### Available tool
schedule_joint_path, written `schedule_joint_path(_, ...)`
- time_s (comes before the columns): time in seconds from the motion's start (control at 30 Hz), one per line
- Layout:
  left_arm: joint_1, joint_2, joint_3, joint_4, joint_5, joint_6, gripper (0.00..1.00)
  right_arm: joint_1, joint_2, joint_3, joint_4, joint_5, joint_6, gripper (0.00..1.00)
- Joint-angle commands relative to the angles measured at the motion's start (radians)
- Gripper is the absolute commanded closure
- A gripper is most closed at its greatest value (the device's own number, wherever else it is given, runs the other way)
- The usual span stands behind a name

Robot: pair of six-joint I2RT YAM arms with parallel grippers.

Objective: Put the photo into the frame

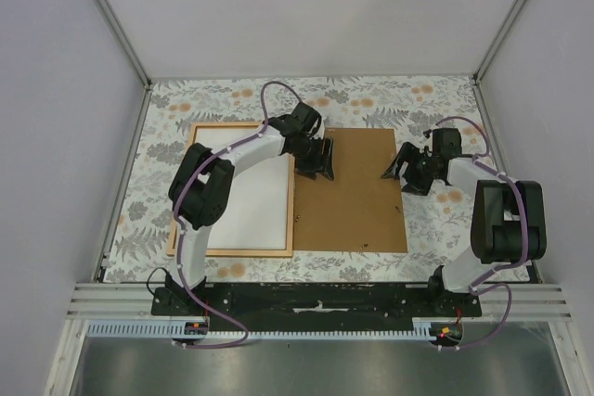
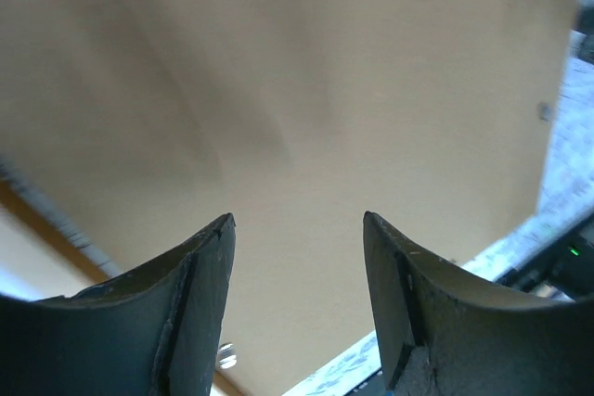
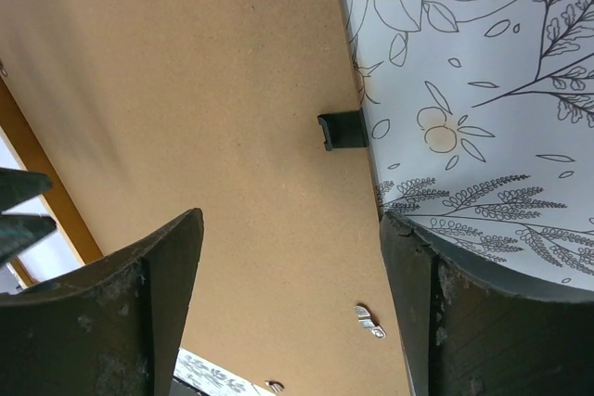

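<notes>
Photo [image 1: 246, 194] lies white side up inside frame [image 1: 227, 124], left-centre of the top view. Left gripper [image 1: 318, 162] and right gripper [image 1: 401, 166] hang spread and empty over opposite edges of backing board [image 1: 357, 215]. Risk: the board lies flat on the tablecloth [image 1: 371, 95], so fingers may slip off its edge, shove it into the frame and shift the photo.

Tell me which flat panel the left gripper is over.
The plain brown backing board, lying right of the wooden frame, whose inside shows the white photo.

Plain pale walls [image 1: 306, 6] surround an evenly lit floral-patterned tablecloth [image 1: 376, 93].
</notes>
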Motion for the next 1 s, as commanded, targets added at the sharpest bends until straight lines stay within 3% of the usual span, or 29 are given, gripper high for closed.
schedule_joint_path(0.0,0.045,-0.070,-0.027,-0.077,-0.233,0.046,0.36,0.003,0.032,0.026,-0.039,0.044,-0.009,0.16)
schedule_joint_path(0.1,0.054,-0.087,-0.062,-0.082,-0.322,0.071,0.36,0.003,0.040,0.025,-0.037,0.047,-0.014,0.16)
schedule_joint_path(0.43,0.094,-0.031,-0.082,-0.071,-0.316,0.071,0.36,0.003,0.044,0.030,-0.043,0.069,-0.026,0.16)
schedule_joint_path(0.67,0.069,0.040,-0.070,-0.045,-0.166,0.068,0.36,0.003,0.058,0.034,-0.037,0.053,-0.026,0.16)
schedule_joint_path(0.97,0.026,0.063,-0.125,0.085,0.001,-0.044,0.36,0.005,0.069,0.040,-0.031,0.026,-0.025,0.16)
